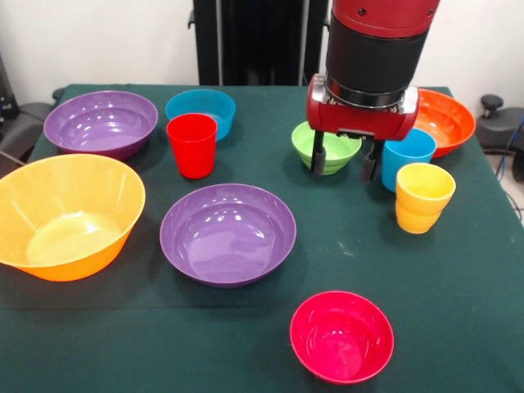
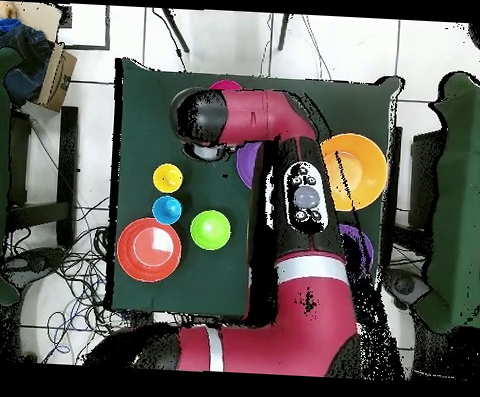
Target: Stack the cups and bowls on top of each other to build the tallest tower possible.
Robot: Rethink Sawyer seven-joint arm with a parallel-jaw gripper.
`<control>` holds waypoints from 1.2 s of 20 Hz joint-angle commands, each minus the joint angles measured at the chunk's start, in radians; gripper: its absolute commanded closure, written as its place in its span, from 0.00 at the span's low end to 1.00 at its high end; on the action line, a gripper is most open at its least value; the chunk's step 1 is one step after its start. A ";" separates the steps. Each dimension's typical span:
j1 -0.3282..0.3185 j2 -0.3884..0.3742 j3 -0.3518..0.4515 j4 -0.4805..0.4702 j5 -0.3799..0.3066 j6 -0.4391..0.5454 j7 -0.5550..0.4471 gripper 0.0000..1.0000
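Here the gripper [image 1: 346, 162] hangs above the green table [image 1: 458, 278], its two dark fingers [image 1: 318, 160] standing apart with nothing between them, in front of the small green bowl [image 1: 327, 147] as the front view shows it.

The front view gives all the pieces. A red cup [image 1: 191, 145] stands upright just in front of the blue bowl [image 1: 201, 111]. Beside them sits one purple bowl [image 1: 101, 123], and a second purple bowl [image 1: 228, 233] lies in the middle of the table. The big yellow-orange bowl [image 1: 67, 214] is at the picture's left edge, tilted a little. The magenta-pink bowl [image 1: 341, 336] sits alone near the bottom edge. At the right, a light blue cup [image 1: 408, 154] stands between the green bowl and the orange bowl [image 1: 442, 120], and the yellow cup stands just in front of the blue one.

The overhead view hides much under the red arm [image 2: 288, 129]: the red cup and the blue bowl are not seen, and the purple bowls show only as slivers. It shows clearly the yellow cup [image 2: 168, 178], the blue cup [image 2: 166, 210] and the green bowl [image 2: 210, 230] close together, with the orange bowl [image 2: 149, 250] beside them. Nothing is stacked.
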 commanded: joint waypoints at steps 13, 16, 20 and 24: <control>0.005 -0.035 0.028 0.169 -0.068 0.003 -0.130 0.00; 0.005 -0.039 0.029 0.175 -0.080 -0.001 -0.142 0.00; 0.006 -0.048 0.029 0.192 -0.092 -0.012 -0.148 0.00; 0.005 -0.057 0.030 0.209 -0.097 -0.020 -0.150 0.00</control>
